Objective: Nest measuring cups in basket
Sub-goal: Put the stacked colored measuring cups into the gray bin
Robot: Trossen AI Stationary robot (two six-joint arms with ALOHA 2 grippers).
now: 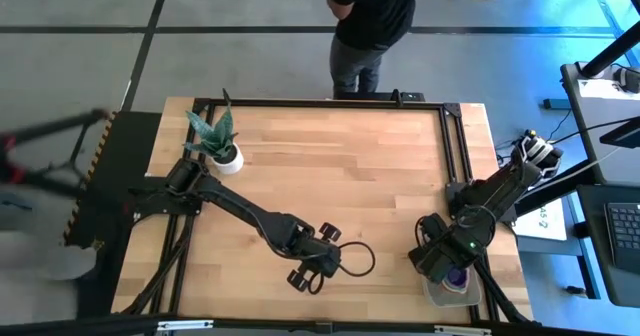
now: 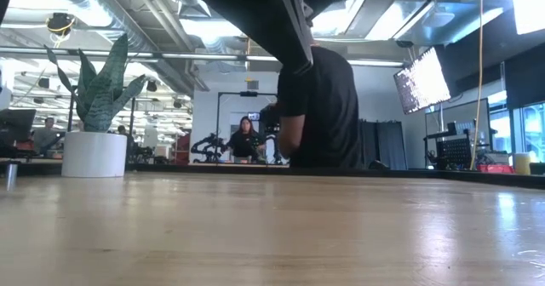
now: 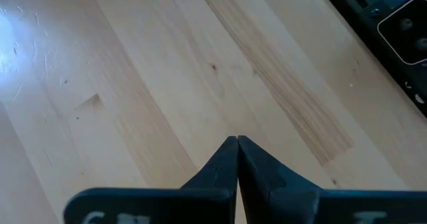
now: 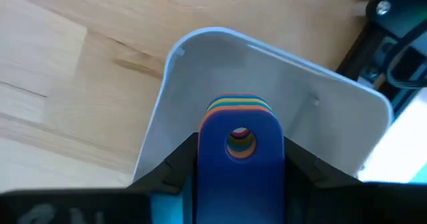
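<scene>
On my right wrist feed the right gripper [image 4: 239, 159] is clamped on the blue handle [image 4: 239, 154] of a nested stack of measuring cups [image 4: 239, 105], its two dark fingers [image 4: 175, 167] pressing either side of the flat tab; through the hanging hole in that tab and along the stack's edge I can see orange, yellow, teal and red layers beneath the blue. The stack hangs over the basket [image 4: 193, 57], whose pale translucent wall curves around behind the handle. From overhead the right gripper [image 1: 452, 266] sits at the table's near right corner, directly above the basket [image 1: 436, 294], where a purple patch shows inside the tub under the arm. The left gripper [image 3: 237, 147] has its fingertips pressed together on nothing, pointing at bare wood; overhead it [image 1: 308, 276] hovers near the middle of the near edge, a loop of black cable [image 1: 358, 259] just beside it. A white plant pot [image 1: 229, 159] with a spiky green plant stands at the far left of the wooden table [image 1: 340, 166]. A person in dark clothes [image 1: 368, 16] stands beyond the far edge. I can read no lettering on the cups or the tub; a wall screen [image 2: 422, 79] in the low view is too small to read.
</scene>
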